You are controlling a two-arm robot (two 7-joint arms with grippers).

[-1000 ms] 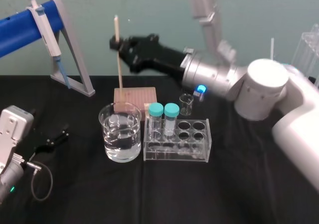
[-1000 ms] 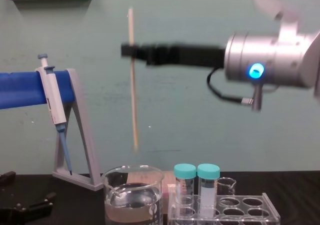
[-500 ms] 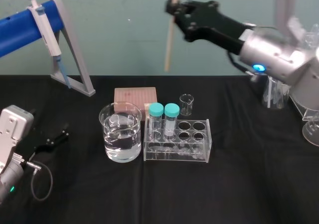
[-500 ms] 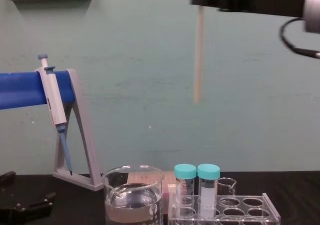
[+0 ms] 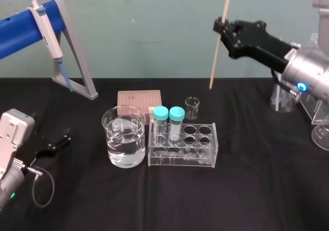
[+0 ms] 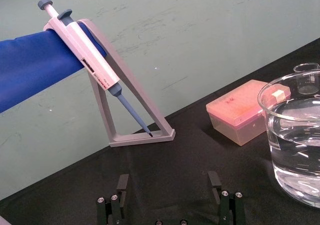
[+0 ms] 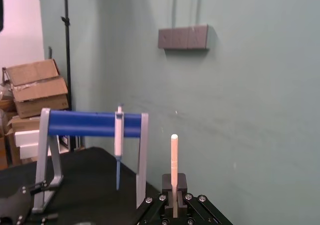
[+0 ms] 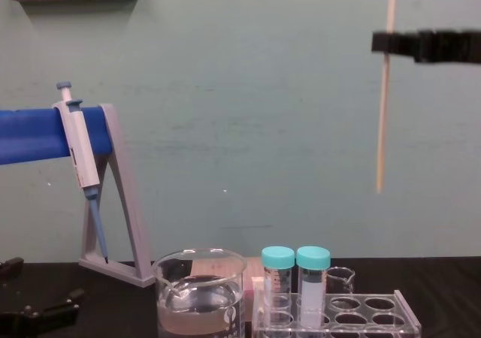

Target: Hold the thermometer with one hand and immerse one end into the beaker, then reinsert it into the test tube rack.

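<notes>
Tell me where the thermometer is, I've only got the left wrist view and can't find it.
Observer: The right gripper holds the thermometer nearly upright, high in the air, roughly in line with the rack's right end.
Operator: Is its lower end near the holes?
Observer: No, the chest view shows the tip well above the rack and its two capped tubes.
Operator: Is my left gripper close?
Observer: No, the left gripper sits open, low at the table's left, the beaker between it and the rack.
</notes>
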